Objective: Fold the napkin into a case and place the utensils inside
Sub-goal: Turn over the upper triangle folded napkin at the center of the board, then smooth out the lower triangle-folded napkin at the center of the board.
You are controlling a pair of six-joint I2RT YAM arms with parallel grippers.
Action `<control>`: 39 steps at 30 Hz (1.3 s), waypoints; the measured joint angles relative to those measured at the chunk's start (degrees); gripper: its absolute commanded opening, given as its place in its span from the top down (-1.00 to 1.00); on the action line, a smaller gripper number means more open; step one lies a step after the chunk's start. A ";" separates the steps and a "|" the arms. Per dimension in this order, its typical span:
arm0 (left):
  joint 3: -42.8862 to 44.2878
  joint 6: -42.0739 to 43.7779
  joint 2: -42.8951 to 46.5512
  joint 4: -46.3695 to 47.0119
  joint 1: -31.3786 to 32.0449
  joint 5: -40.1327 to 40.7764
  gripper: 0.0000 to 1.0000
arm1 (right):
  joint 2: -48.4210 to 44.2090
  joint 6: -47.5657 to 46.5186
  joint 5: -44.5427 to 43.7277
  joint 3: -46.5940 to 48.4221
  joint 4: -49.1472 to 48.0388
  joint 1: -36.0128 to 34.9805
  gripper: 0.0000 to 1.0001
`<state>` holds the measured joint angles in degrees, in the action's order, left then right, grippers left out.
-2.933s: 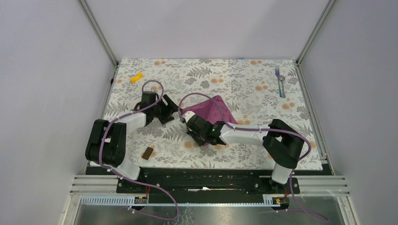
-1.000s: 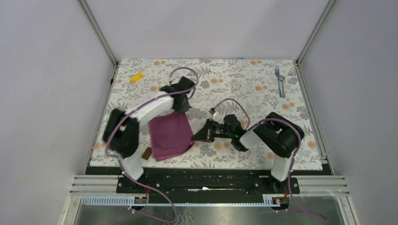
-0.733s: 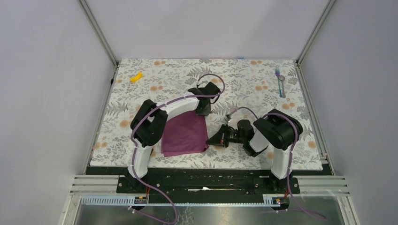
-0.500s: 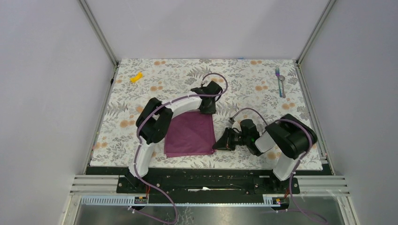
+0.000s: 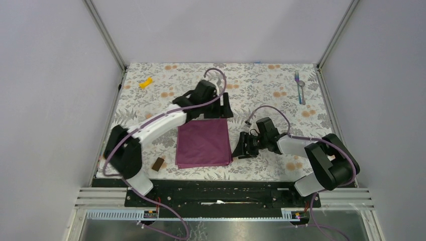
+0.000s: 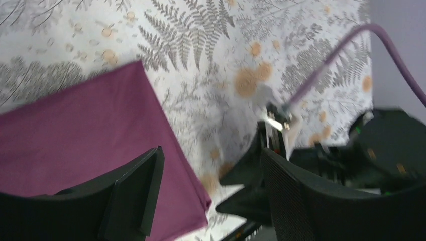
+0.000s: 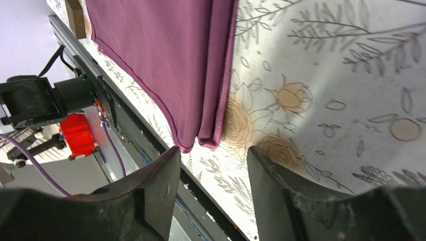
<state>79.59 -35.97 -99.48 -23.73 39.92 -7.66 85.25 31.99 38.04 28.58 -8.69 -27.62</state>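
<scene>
The plum napkin (image 5: pixel 203 143) lies flat near the table's front as a folded rectangle, its doubled edge on the right (image 7: pixel 221 75). My left gripper (image 5: pixel 226 111) hangs open just beyond the napkin's far right corner (image 6: pixel 138 68), nothing between its fingers (image 6: pixel 135 191). To the right of the near right corner (image 7: pixel 201 140), my right gripper (image 5: pixel 240 151) stands open and low, apart from the cloth. The utensils (image 5: pixel 300 88), a fork and a spoon, lie side by side at the far right of the table.
A small yellow piece (image 5: pixel 145 83) lies at the far left. A brown block (image 5: pixel 158 163) sits by the napkin's near left corner, also in the right wrist view (image 7: pixel 75 15). The table's front rail (image 5: pixel 216 187) runs close below the napkin.
Both grippers were shut on the napkin and have opened and let go. The cloth was carried rightward and laid flat; the left gripper has lifted off its far corner.
</scene>
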 measured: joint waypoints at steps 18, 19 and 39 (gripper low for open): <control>-29.46 -3.32 30.21 0.87 -4.63 -2.29 -0.53 | 5.35 -2.36 -17.79 15.15 17.68 -15.50 -0.02; -29.46 -3.32 30.75 0.90 -4.79 -2.27 -0.53 | 5.60 -2.34 -19.08 15.78 18.60 -16.06 0.13; -32.81 -3.06 35.04 1.20 -9.27 -3.17 -0.55 | 2.97 -4.70 -19.23 11.93 20.92 -8.72 1.00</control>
<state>46.78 -39.03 -64.45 -22.52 30.65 -10.83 88.23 27.29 18.81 40.51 12.23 -36.34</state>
